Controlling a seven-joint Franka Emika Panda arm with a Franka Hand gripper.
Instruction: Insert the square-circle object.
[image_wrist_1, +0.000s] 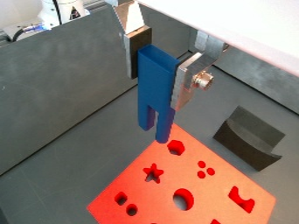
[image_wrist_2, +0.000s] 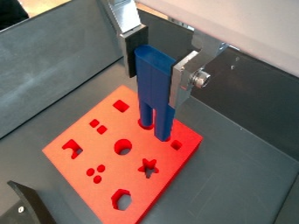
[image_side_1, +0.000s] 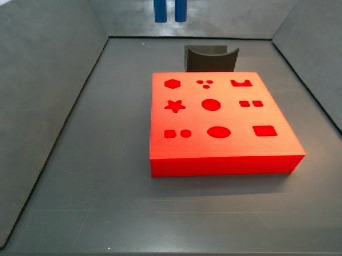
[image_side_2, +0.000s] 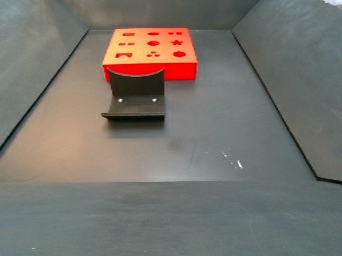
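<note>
The square-circle object (image_wrist_1: 153, 90) is a tall narrow blue block with two prongs at its lower end. My gripper (image_wrist_1: 159, 77) is shut on its upper part, which also shows in a wrist view (image_wrist_2: 156, 92) between the silver fingers (image_wrist_2: 184, 80). It hangs upright, prongs down, well above the red block (image_wrist_2: 82, 131) with shaped holes. In a side view only the two blue prongs (image_side_1: 168, 10) show at the top edge, beyond the far edge of the red block (image_side_1: 254, 105); the gripper is out of frame there.
The fixture (image_side_1: 207, 52) stands on the floor just beyond the red block, and it also shows in the wrist views (image_wrist_1: 251, 136). Grey walls (image_side_1: 67, 120) ring the floor. In a side view the red block (image_side_2: 187, 55) lies behind the fixture (image_side_2: 135, 100).
</note>
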